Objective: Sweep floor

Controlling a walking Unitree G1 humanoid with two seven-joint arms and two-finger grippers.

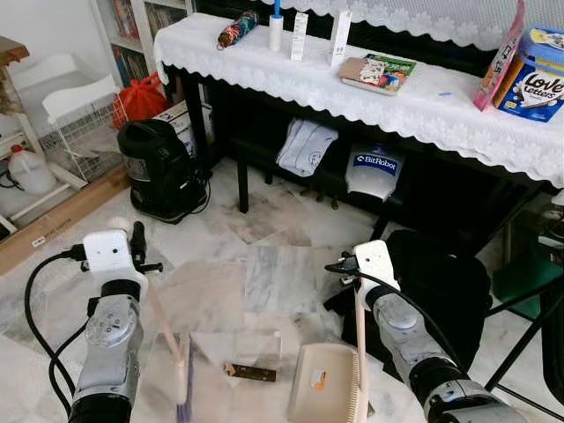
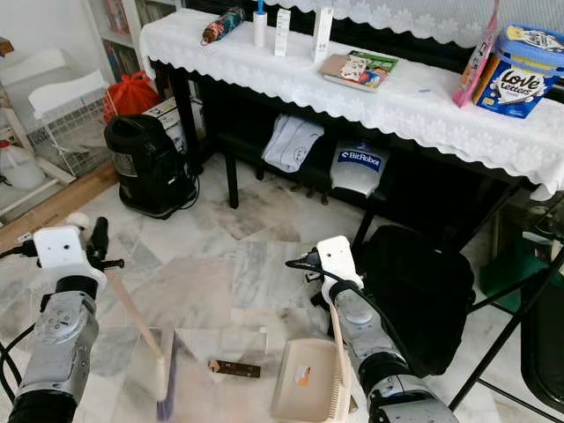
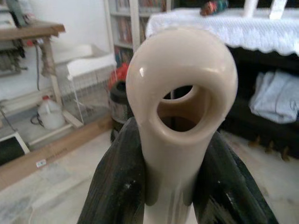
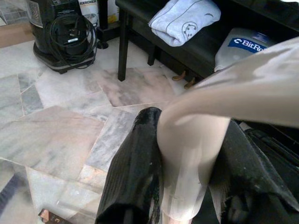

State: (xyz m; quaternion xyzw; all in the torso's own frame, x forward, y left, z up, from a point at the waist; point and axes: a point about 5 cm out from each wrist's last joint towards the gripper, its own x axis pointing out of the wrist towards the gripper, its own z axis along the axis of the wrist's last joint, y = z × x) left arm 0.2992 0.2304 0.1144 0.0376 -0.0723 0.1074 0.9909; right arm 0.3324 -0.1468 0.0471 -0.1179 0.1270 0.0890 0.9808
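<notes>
My left gripper [image 3: 173,158] is shut on the looped end of a beige hand broom's handle [image 3: 180,93]. The broom slants down from that arm to its bristles [image 1: 182,381] on the marble floor. My right gripper [image 4: 187,168] is shut on the beige handle [image 1: 360,348] of a dustpan [image 1: 319,383]. The dustpan rests flat on the floor in front of my right arm. A small brown wrapper [image 1: 249,372] lies on the floor between the bristles and the dustpan, apart from both.
A black vacuum cleaner [image 1: 160,167] stands at the left. A black bag [image 1: 445,282] sits close beside my right arm. Ahead is a table with a white lace cloth [image 1: 291,75], bundles stored beneath it. Dark chair legs [image 1: 520,344] are at the right.
</notes>
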